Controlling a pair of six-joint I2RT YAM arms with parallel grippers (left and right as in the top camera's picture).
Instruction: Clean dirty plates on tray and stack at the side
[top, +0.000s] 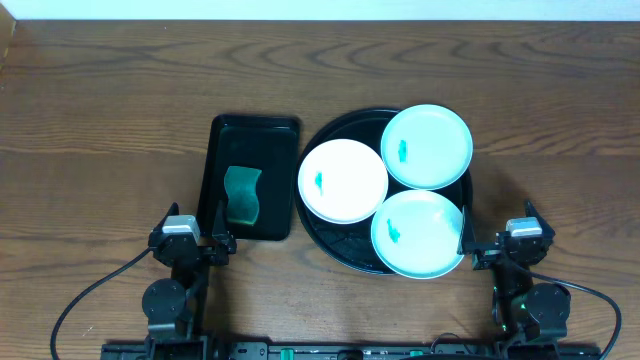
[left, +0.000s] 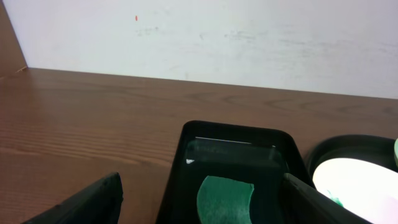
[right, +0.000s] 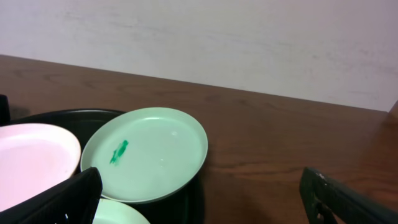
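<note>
The round black tray (top: 345, 255) holds three plates, each with a small teal smear. The white plate (top: 343, 181) sits at its left, one mint plate (top: 427, 147) at the back right, another mint plate (top: 417, 233) at the front right. My left gripper (top: 193, 240) is open and empty at the table's front, just before the rectangular tray. My right gripper (top: 499, 243) is open and empty beside the round tray's front right rim. In the right wrist view the back mint plate (right: 146, 154) lies ahead, the white plate (right: 31, 162) to its left.
A smaller rectangular black tray (top: 222, 150) left of the round tray holds a green sponge (top: 241, 195); it also shows in the left wrist view (left: 225, 198). Bare wooden table (top: 100, 130) spreads to the left and back. A white wall stands behind.
</note>
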